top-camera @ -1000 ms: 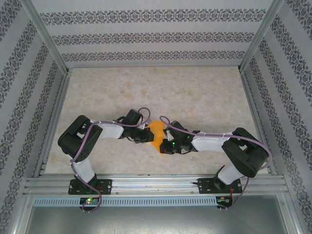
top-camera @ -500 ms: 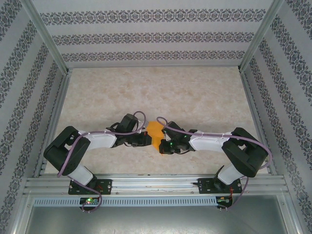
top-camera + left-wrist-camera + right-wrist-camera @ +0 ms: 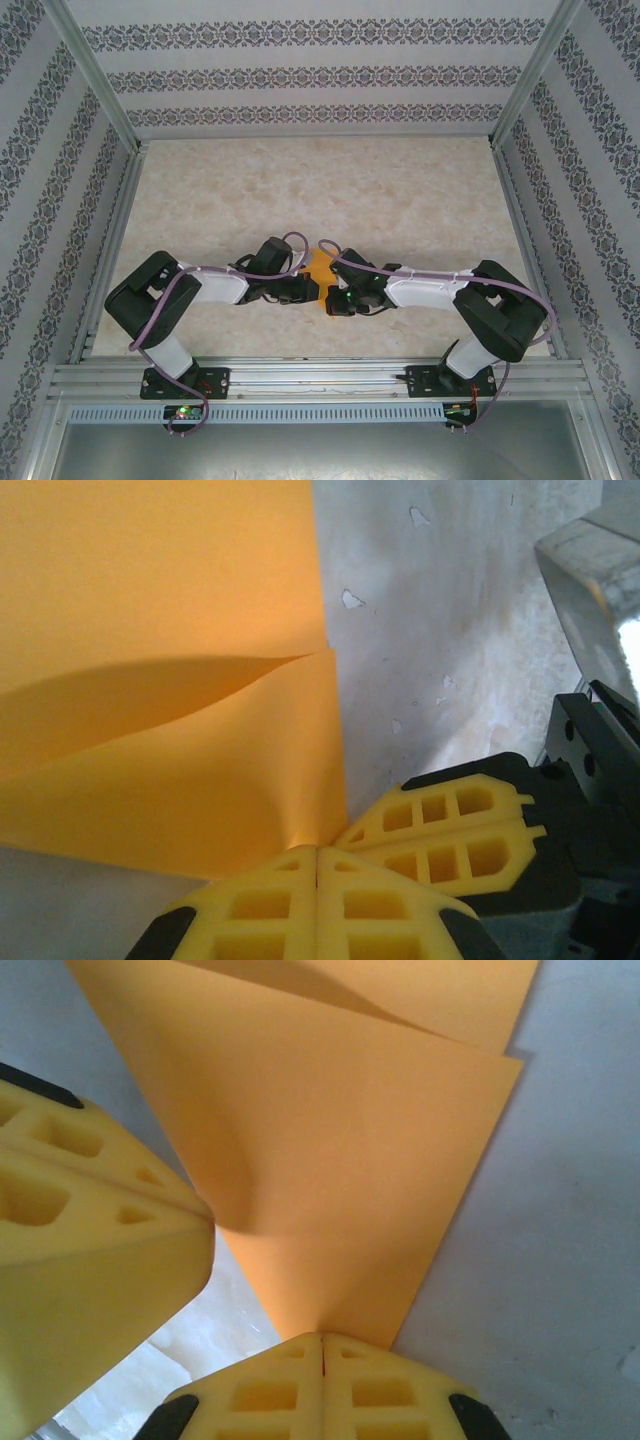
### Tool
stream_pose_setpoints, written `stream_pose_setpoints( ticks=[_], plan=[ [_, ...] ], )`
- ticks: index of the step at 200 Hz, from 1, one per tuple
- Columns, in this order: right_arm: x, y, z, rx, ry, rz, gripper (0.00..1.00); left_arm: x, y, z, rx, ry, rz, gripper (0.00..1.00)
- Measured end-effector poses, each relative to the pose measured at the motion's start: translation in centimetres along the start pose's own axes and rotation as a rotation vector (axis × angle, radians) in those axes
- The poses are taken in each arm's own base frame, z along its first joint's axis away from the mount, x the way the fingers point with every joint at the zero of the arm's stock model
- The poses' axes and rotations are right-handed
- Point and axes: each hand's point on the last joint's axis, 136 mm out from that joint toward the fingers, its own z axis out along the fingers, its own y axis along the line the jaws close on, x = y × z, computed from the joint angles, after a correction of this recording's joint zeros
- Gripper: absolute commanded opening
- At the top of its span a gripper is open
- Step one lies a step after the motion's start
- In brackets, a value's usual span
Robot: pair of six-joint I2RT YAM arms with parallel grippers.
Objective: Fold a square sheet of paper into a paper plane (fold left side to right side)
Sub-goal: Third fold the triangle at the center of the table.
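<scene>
1. Orange paper (image 3: 318, 268) lies folded on the counter (image 3: 400, 200), between the two arms.
2. Left hand (image 3: 317, 848) — closed, pinching a paper corner.
3. Right hand (image 3: 322, 1335) — closed on the paper's point too.

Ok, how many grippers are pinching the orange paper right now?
2. The left gripper is shut on a corner of the square sheet of paper; the right gripper, close beside it, pinches the sheet too.
</scene>
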Motion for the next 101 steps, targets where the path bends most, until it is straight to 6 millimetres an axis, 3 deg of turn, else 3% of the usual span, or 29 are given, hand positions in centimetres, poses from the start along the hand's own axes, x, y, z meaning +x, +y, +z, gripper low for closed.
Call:
stream_pose_setpoints(
  ticks=[101],
  plan=[
    [-0.3, -0.4, -0.2, 0.040, -0.010, -0.001, 0.00, -1.1, 1.1, 0.8, -0.057, -0.022, -0.020, 0.01]
  ],
)
